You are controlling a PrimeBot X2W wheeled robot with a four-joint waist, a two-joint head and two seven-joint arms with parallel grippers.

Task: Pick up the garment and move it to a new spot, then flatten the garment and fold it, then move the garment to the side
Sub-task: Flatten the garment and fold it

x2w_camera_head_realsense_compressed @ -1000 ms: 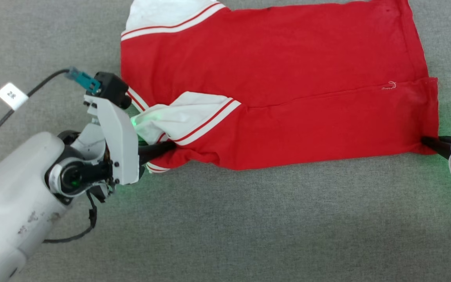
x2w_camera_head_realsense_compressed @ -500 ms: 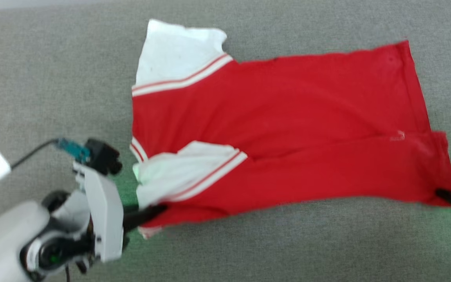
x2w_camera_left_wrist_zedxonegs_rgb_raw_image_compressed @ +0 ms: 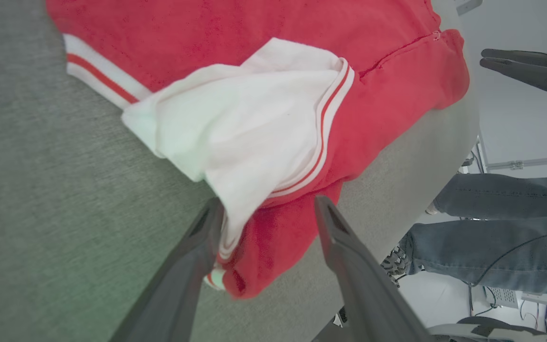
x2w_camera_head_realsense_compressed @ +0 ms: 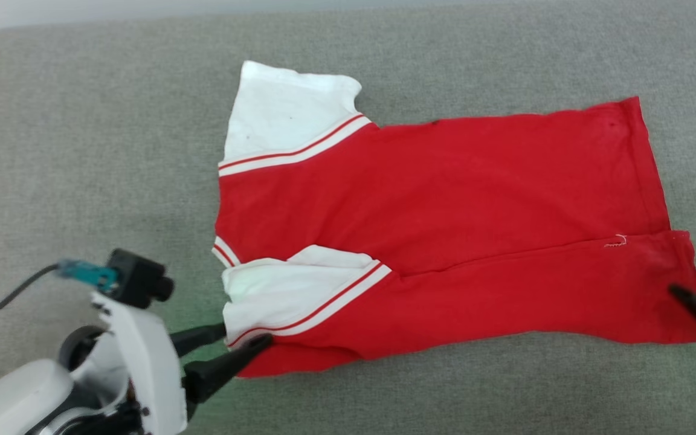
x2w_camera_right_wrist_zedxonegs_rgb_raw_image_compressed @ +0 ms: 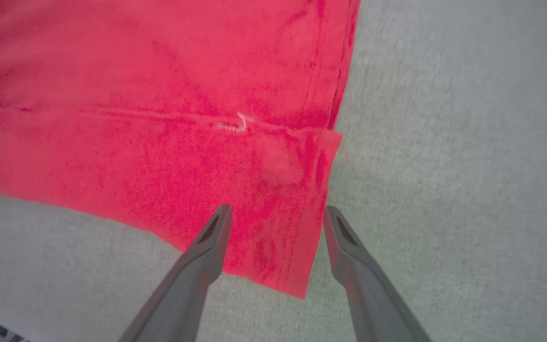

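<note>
The garment (x2w_camera_head_realsense_compressed: 444, 241) lies spread on the grey table (x2w_camera_head_realsense_compressed: 82, 151), running long way across the head view. Its white sleeves are at the robot's left end and its red hem at the right. The near long edge is folded up over the body. The fold line runs from the near sleeve (x2w_camera_head_realsense_compressed: 290, 296) all the way to a little white thread (x2w_camera_head_realsense_compressed: 615, 241) close to the hem. That near sleeve sits on top of the red cloth, its red-and-white stripes slanting. The far sleeve (x2w_camera_head_realsense_compressed: 287, 118) lies flat on the table, pointing away from the robot.

Over to the left hand (x2w_camera_head_realsense_compressed: 246, 334): it is low at the garment's near-left corner, fingers (x2w_camera_left_wrist_zedxonegs_rgb_raw_image_compressed: 193, 256) apart, released, gripping nothing. In the left wrist view the two dark fingers straddle the bunched corner. The white sleeve's edge rests against one finger, and the other sits just beside the red fold. Past the table edge, a person's legs in jeans (x2w_camera_left_wrist_zedxonegs_rgb_raw_image_compressed: 492, 237) are beside the table.

Now the right hand (x2w_camera_head_realsense_compressed: 695, 283): it is at the opposite end, at the near-right corner by the hem, and it is released too. The right wrist view is a little blurred, but the fingers stand well spread. One is over the red cloth and the other over bare table just past the hem, with no cloth pinched between them. A green glow tints the table near the left hand.
</note>
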